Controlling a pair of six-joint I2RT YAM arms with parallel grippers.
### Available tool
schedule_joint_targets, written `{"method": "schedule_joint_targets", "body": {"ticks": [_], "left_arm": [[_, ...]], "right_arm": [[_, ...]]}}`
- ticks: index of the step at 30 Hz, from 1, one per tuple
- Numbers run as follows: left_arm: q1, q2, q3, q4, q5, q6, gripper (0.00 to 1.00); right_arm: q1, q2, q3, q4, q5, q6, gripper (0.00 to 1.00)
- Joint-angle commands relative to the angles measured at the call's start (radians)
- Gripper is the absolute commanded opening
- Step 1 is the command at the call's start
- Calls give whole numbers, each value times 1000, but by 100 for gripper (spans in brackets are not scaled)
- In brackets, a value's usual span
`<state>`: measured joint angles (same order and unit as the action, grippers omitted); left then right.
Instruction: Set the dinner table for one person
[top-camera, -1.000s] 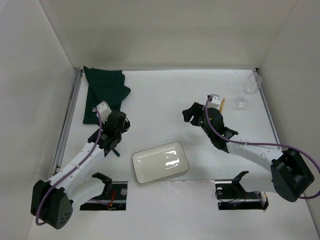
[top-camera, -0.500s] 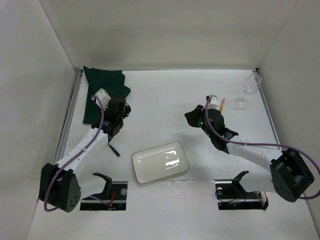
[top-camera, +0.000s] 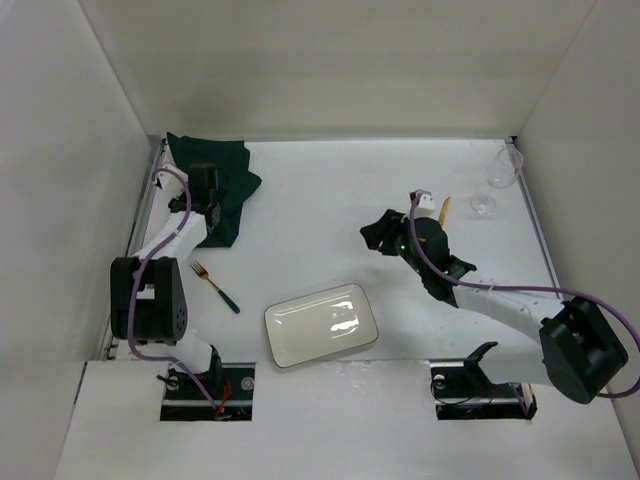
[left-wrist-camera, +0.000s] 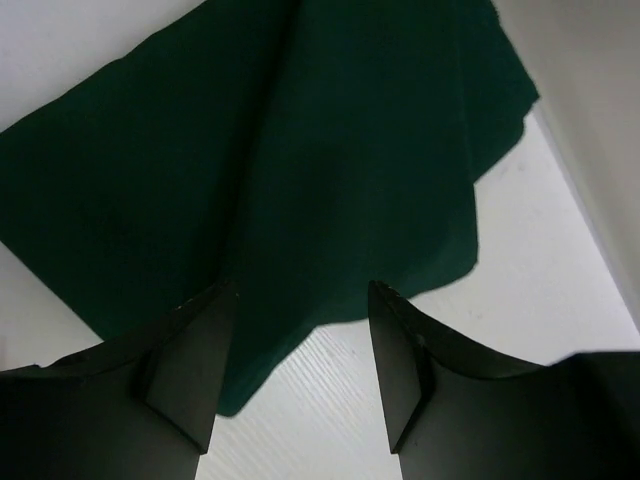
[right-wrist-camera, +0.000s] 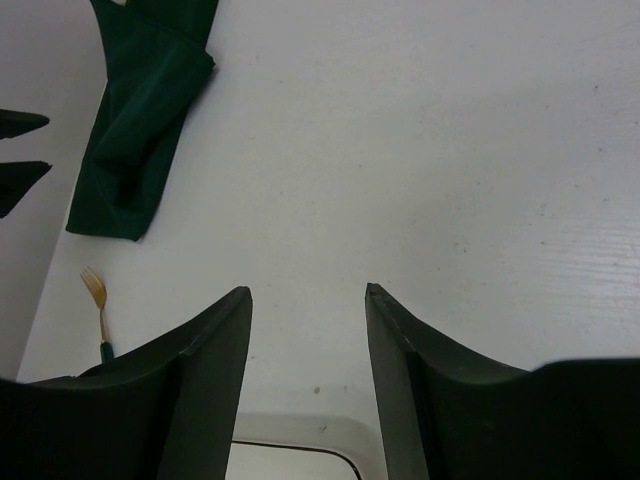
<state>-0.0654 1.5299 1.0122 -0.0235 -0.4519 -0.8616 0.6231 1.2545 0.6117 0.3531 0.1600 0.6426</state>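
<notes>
Only in top view: one glass at the far right of the table (top-camera: 330, 190).
Top and right wrist views: one white plate, one fork (top-camera: 214, 286), one green cloth (top-camera: 225, 160).
Left wrist view: just the green cloth, up close.
Left claw (left-wrist-camera: 300, 375): half open, holds nothing, over the green cloth.
Right claw (right-wrist-camera: 305, 370): half open, holds nothing, over bare table.
Table: big, white, under everything.
</notes>
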Motion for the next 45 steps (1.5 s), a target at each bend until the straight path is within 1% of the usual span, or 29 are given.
{"method": "schedule_joint_targets", "body": {"ticks": [1,4,5,6,9,10,12,13,16,20,23,27,29,31,32,34,36,41,45], "left_arm": [[31,74,51,22,97,3,53],[32,166,84,27,131,-1,52],[31,197,100,25,142,1,51],[29,220,111,30,157,1,49],[0,248,99,95,212,3,32],[-16,251,80,141,226,3,24],[-49,259,57,198,257,1,14],[-69,265,48,223,280,-1,12],[-148,279,34,258,352,2,7],[-268,286,29,301,403,36,6],[-340,292,25,304,446,61,5],[-400,262,-20,307,466,108,5],[-418,222,-52,297,452,131,8],[-422,178,-86,297,443,134,12],[-422,149,-104,295,437,136,18],[-426,75,-145,292,418,139,35],[-426,-3,-187,292,392,141,42],[-397,-206,-303,274,363,125,46],[-347,-315,-386,171,314,84,46]], "right_arm": [[0,6,17,63,-20,-12,56],[-1,13,19,60,-17,-9,56],[-4,14,19,61,-22,-8,56],[-4,16,19,63,-23,-6,56],[-4,13,19,60,-22,-11,56],[-4,13,19,60,-22,-12,57],[-6,19,17,63,-22,-12,57],[-7,25,19,61,-20,-12,57],[-7,34,23,57,-17,-12,58],[-7,49,25,60,-13,-8,61],[-9,48,25,61,-10,-8,65],[-35,60,19,81,-10,-1,72],[-55,94,31,102,-13,2,76],[-76,152,81,98,-36,15,79],[-81,190,118,86,-60,20,80],[-84,276,195,73,-94,38,82],[-85,365,265,61,-111,80,82],[-81,499,362,57,-99,164,81],[-81,568,416,-8,-97,288,76]]}}
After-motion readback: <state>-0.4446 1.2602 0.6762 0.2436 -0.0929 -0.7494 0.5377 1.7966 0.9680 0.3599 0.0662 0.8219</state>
